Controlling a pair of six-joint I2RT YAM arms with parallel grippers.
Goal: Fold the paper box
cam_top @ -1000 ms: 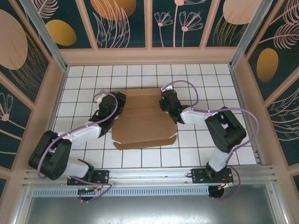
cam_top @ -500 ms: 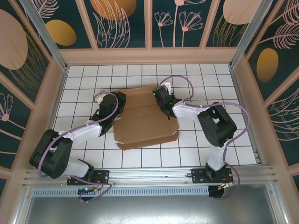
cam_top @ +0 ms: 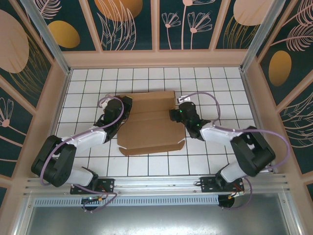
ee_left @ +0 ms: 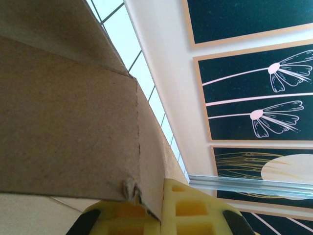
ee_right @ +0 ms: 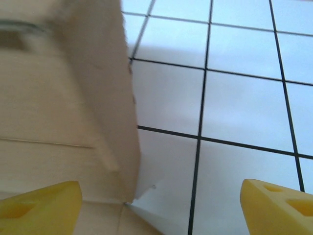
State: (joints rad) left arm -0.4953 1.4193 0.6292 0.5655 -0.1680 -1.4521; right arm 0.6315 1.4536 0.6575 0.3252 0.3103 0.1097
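**Box position.** The box (cam_top: 151, 122) lies near the middle of the tiled table (cam_top: 220, 88), between the two grippers. It is mostly flat, with creases running across it. The near corners carry small tabs.

**Left gripper** (cam_top: 124, 108). In the wrist view the left gripper (ee_left: 156, 215) is pressed together on the box (ee_left: 63, 122), pinching a raised wall at its corner. The cardboard looks frayed right at the pads.

**Right gripper** (cam_top: 175, 115). The right gripper (ee_right: 159, 200) is spread wide and grips nothing. The right edge of the box (ee_right: 63, 98) stands just inside the left finger (ee_right: 44, 200); the other finger hangs over bare tile.

**Hazards from here**

- Tearing — the single pinch sits on an already crumpled corner. A hard pull or twist there will likely rip the crease.
- Sliding — only one side is held. Any left-arm motion may drag or swivel the whole sheet across the smooth tiles instead of folding it.
- Spring-back — the right wall is unsupported and may drop flat.
- Snagging — if the right gripper closes or advances off-line, a fingertip may catch the edge and buckle the wall outside its crease.
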